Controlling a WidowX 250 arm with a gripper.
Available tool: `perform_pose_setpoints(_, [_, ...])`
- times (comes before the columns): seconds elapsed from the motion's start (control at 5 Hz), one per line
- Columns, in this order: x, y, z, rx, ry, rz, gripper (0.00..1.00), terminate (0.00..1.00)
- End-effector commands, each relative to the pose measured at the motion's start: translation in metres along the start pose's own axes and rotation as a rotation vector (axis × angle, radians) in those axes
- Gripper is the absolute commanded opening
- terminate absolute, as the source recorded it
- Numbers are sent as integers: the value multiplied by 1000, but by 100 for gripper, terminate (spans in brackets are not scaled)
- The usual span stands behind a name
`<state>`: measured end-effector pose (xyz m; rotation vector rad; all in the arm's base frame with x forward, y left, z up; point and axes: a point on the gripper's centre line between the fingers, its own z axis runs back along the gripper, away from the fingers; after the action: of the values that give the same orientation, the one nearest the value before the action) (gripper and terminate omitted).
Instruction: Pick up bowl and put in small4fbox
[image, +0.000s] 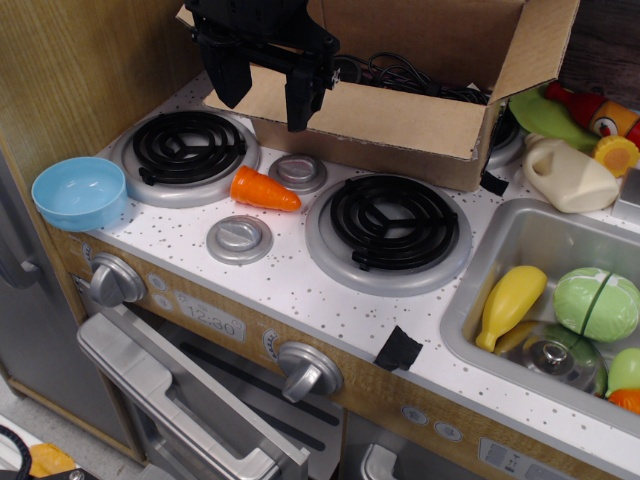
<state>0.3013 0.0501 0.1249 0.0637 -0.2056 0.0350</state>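
Observation:
The light-blue bowl (80, 192) sits upright and empty at the front left corner of the toy stove top, left of the left burner (187, 151). The brown cardboard box (400, 110) stands open at the back of the counter, with black cables inside. My black gripper (265, 95) hangs above the box's front left flap and the back of the left burner. Its two fingers point down with a gap between them and hold nothing. It is well to the right of and above the bowl.
A toy carrot (263, 190) lies between the two burners. The right burner (389, 228) is at centre. A steel sink (480, 300) at right holds toy vegetables. A white jug (570, 176) and toy bottles lie behind the sink. A wooden wall is at left.

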Motion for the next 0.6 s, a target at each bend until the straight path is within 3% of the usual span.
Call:
perform_pose_setpoints(0.0, [0, 0, 0, 0, 0, 0, 100, 0])
perform_pose_setpoints(0.2, [-6, 20, 0, 50, 23, -9, 100, 0])
perform_pose_setpoints(0.4, [-21, 35, -19, 69, 27, 12, 100, 0])
